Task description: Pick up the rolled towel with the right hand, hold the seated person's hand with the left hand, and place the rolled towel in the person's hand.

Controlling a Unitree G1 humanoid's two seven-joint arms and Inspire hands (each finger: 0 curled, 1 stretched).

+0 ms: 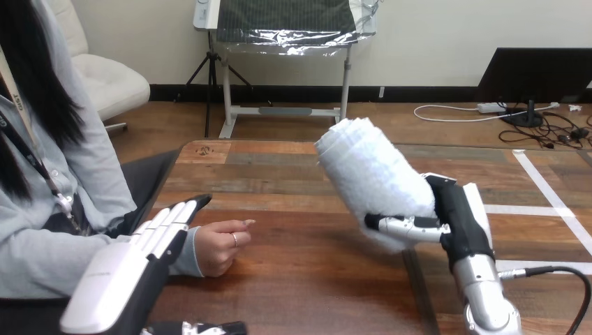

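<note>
Just one rolled towel (370,178), in the right hand (461,223); one person's hand (218,246).

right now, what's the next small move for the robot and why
Probably bring the left hand in to take hold of the person's hand. The right hand already grips the towel, lifted off the table, while the left hand's fingers lie straight beside the person's hand, not curled round it. The person's hand rests loosely curled on the table.
</note>
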